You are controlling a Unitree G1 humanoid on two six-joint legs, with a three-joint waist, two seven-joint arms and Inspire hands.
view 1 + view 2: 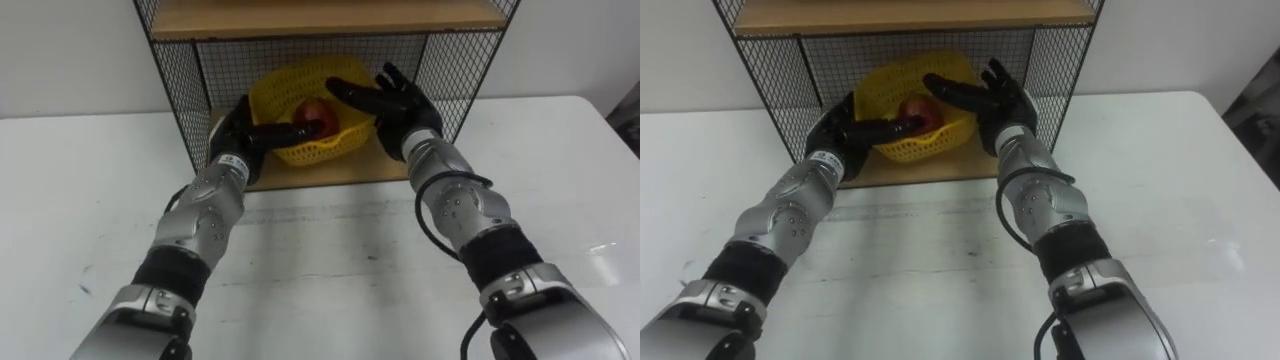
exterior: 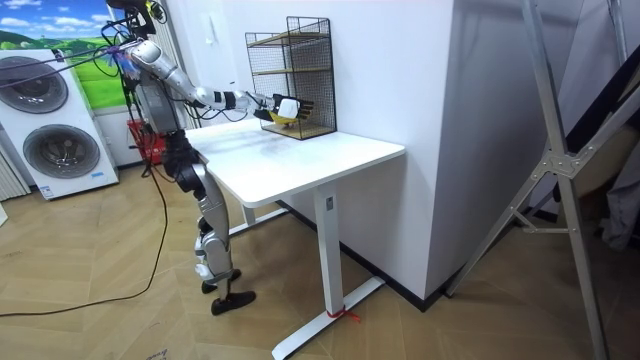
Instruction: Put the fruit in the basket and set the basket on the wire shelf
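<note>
A yellow plastic basket point(image 1: 296, 88) rests on the bottom wooden board of the wire shelf point(image 1: 330, 172), tilted a little toward me. A red fruit point(image 1: 318, 112) lies inside it. My left hand point(image 1: 240, 132) is at the basket's left front, fingers stretched along its rim. My right hand point(image 1: 398, 102) is at the basket's right side, fingers spread and straight, thumb reaching over the rim. In the room view I stand at the end of the table, both arms stretched to the shelf point(image 2: 300, 70).
The shelf stands at the back of a white table point(image 1: 330, 260), against the wall, with a second wooden board point(image 1: 320, 18) just above the basket. Mesh walls close the shelf's sides and back. Washing machines point(image 2: 55, 120) stand behind me.
</note>
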